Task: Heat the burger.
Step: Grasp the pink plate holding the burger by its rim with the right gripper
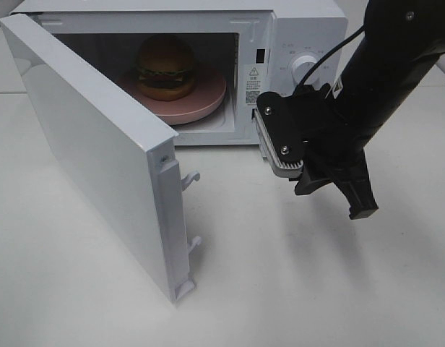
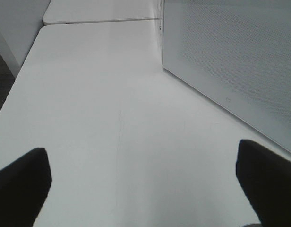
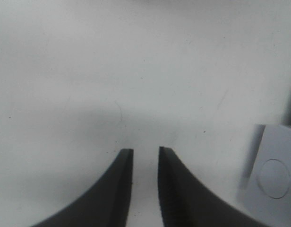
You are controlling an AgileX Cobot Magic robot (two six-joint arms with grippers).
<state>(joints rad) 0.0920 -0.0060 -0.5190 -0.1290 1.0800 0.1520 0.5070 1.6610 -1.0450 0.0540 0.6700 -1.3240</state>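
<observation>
Right gripper [image 1: 337, 194] is hanging above the table [image 1: 295, 275] in the high view, just in front of the microwave [image 1: 302, 29] control panel, and its jaws are standing slightly parted and holding nothing. The burger [image 1: 165, 66] is sitting upright on the pink plate [image 1: 212, 101] inside the cavity, and the door [image 1: 85, 137] is swinging wide open toward the camera. The arm is partly covering the knob [image 1: 303, 66], and the panel markings are too small to read. The burger's far side and the back of the plate are hidden. Judging by its stacked layers, the burger is probably light, soft and apt to slide apart, so taking it by the plate rim would be safer than pinching the glossy bun.

In the left wrist view, the left gripper [image 2: 141, 156] is hovering over bare table with its 2 fingers [image 2: 22, 184] spread wide and empty. Only the door's dotted face [image 2: 230, 61] is showing, and the burger is out of sight.

In the right wrist view, the right gripper [image 3: 145, 151] is showing a narrow gap with nothing in it. A white piece with a round mark [image 3: 270, 179] is cut off at the edge, and I cannot tell what it is.
</observation>
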